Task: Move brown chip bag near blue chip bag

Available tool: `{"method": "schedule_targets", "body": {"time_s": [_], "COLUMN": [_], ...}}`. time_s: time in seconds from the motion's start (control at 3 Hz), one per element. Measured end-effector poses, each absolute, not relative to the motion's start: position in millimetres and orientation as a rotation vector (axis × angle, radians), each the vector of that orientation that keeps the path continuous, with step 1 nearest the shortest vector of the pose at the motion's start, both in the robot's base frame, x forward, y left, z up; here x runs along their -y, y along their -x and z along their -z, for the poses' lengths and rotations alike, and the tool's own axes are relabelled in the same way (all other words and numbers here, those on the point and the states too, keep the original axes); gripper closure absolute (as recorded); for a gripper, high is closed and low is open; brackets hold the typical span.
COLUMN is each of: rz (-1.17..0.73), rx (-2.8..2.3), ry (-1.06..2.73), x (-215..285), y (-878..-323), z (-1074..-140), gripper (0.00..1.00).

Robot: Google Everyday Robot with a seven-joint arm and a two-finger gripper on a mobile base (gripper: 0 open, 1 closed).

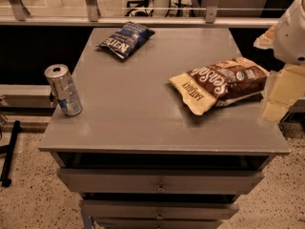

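The brown chip bag (223,82) lies flat on the right part of the grey table top (133,113), with a dark brown middle, white lettering and tan ends. The blue chip bag (126,38) lies at the far middle-left of the table, well apart from the brown one. My gripper (280,97) hangs at the table's right edge, just right of the brown bag and close to its right end. It holds nothing that I can see. The white arm (291,30) rises above it at the frame's right edge.
A silver drink can (63,90) stands tilted at the table's left edge. Drawers (159,181) sit under the front edge. A rail with metal posts (143,20) runs behind the table. Speckled floor lies on both sides.
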State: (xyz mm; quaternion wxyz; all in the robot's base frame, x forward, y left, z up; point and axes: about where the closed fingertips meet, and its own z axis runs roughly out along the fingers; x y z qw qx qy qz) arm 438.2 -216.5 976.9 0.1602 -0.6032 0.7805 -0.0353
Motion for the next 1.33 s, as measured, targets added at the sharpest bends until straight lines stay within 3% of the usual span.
{"method": "schedule_targets", "body": {"time_s": [0.67,1.33], "rz": [0.098,0.090], "rx": [-2.217,-2.121], "ry": [1.694,1.606], "x": [220.9,236.5], "y": [-448.4,-504.8], "z": [-970.1,-928.8], "gripper": [0.00,0.00]}}
